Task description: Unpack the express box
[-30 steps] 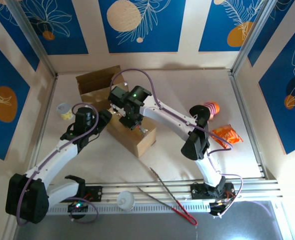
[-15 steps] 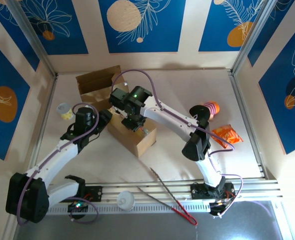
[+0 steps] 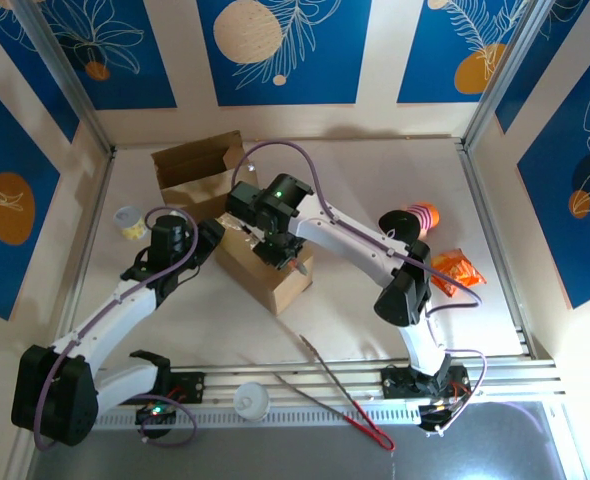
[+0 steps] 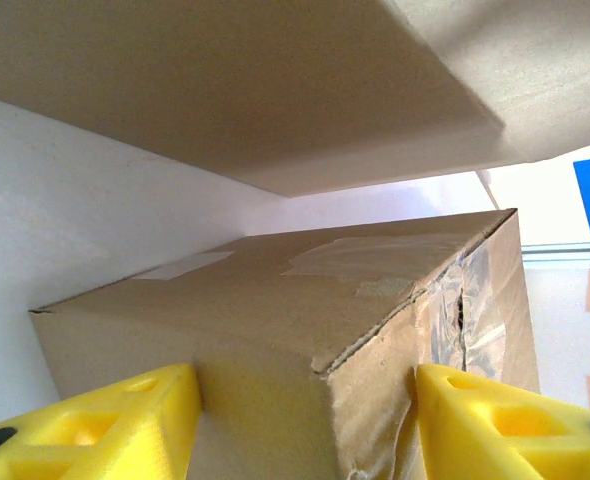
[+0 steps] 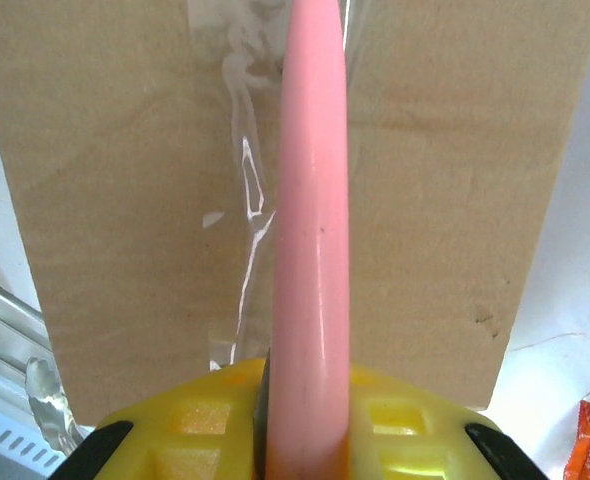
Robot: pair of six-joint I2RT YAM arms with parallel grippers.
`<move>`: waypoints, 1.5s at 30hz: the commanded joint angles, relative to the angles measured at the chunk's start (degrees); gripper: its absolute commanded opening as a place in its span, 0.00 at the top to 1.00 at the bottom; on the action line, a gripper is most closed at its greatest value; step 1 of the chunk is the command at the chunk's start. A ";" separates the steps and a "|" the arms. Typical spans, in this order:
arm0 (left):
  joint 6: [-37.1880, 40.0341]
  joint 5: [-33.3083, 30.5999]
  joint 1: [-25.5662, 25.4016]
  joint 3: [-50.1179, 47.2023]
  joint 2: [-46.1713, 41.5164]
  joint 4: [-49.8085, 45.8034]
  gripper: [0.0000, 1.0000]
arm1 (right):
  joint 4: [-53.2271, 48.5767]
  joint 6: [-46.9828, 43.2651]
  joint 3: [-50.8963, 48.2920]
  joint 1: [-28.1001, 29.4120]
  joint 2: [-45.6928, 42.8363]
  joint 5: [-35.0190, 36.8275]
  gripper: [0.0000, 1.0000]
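Right tool (image 5: 305, 415) is clamped tight on a pink blade (image 5: 313, 200), which lies along the tape (image 5: 243, 180) down the middle of the box (image 5: 105, 200). Left tool (image 4: 305, 425) is about half open, with a yellow finger on each side of the box, and I read that as a grip. The box sits on the bench (image 3: 375, 180) left of centre, between the two arms. I judge the step to be slitting the tape. I would set the tip on the seam, press shallow to spare the contents, draw straight along the tape, and hold the left grip firm so the box cannot skate. The right wrist view gives me blade-to-tape alignment, which the top view hides under the arm. The left wrist view shows the taped end, with the film wrinkled at its corner. The top view alone places the box against both arms.
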 commanded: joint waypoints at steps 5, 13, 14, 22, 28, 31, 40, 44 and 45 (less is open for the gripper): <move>-1.03 1.18 0.71 -2.98 2.23 -5.70 0.43 | -2.78 2.03 -4.53 1.28 -3.72 -1.95 1.00; -1.10 1.37 0.80 -3.15 2.58 -5.14 0.43 | -2.60 3.11 -9.07 1.73 -7.02 -4.29 1.00; -1.11 1.38 0.80 -3.11 2.66 -5.04 0.43 | -2.78 3.39 -9.53 1.76 -7.49 -4.75 1.00; -1.46 1.64 0.88 -3.37 3.41 -4.15 0.43 | -3.53 5.86 -12.92 2.90 -10.22 -8.06 1.00; -1.69 2.07 0.89 -3.32 4.46 -3.22 0.43 | -4.80 8.88 -15.19 3.08 -12.30 -8.40 1.00; -1.83 2.23 0.89 -3.33 4.78 -2.82 0.43 | -5.49 10.33 -15.99 3.41 -13.26 -8.98 1.00; -1.73 1.99 0.93 -3.50 4.95 -2.80 0.43 | -6.94 15.39 -19.81 5.65 -16.46 -11.11 1.00; -1.78 1.99 0.95 -3.53 5.21 -2.57 0.43 | -7.05 17.21 -22.24 7.01 -17.69 -12.00 1.00; -1.80 2.04 0.90 -3.60 5.20 -2.54 0.43 | -7.24 17.66 -22.68 7.24 -18.01 -12.15 1.00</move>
